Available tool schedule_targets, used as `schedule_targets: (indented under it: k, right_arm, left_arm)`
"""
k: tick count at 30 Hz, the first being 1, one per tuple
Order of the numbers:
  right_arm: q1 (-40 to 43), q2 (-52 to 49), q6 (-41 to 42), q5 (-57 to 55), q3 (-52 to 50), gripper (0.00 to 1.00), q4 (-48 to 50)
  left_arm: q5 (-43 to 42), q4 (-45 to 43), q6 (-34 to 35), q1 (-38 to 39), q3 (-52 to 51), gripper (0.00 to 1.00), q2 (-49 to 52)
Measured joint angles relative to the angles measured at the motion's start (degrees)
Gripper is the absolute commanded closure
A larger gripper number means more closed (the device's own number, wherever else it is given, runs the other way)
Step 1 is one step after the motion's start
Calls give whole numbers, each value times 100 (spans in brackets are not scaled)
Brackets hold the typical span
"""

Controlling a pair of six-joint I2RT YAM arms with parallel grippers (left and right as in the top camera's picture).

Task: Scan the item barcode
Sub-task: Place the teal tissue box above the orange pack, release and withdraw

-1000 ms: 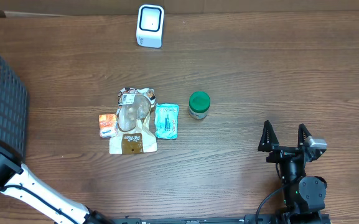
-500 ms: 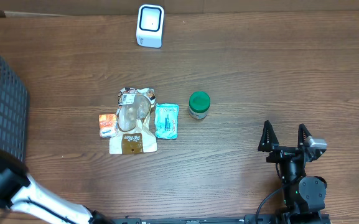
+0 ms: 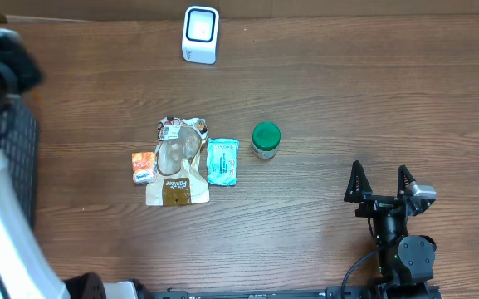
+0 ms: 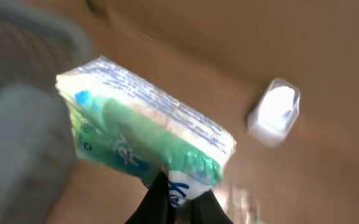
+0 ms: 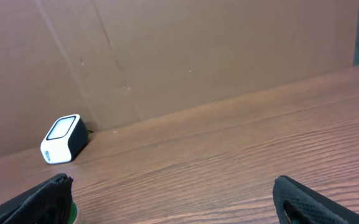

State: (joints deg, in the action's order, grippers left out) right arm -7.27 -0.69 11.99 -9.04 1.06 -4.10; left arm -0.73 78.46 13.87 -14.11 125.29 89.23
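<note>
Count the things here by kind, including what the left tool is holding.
Flat packets on table: 3 (orange sachet, brown pouch, teal pack)
Green-lidded jar: 1
White scanner: 1
Mesh basket: 1
Green-and-white pack in left tool: 1
Total: 7

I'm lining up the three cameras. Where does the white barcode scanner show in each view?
Overhead: scanner at top centre-left, near the far edge of the table.
Left wrist: scanner right of centre, blurred, beyond the held green-and-white pack.
Right wrist: scanner at left, against the cardboard wall.
Shared landmark: the brown wooden table it stands on.
</note>
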Motion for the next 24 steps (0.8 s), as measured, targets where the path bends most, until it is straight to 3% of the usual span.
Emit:
schedule_targets:
  k: [4, 7, 18, 24]
  right_arm:
    - [0, 0, -2, 0, 0, 0, 0]
    - [0, 0, 0, -2, 0, 0, 0]
    - [0, 0, 0, 2, 0, 0, 2]
    - [0, 0, 0, 0, 0, 0, 2]
  left_arm:
    - [208, 699, -232, 748, -236, 96, 590]
    - [280, 756, -321, 1032, -555, 96, 1034]
    - [409, -704, -396, 1445, -2483, 96, 2586]
    - [710, -973, -439, 1436, -2874, 75, 3351]
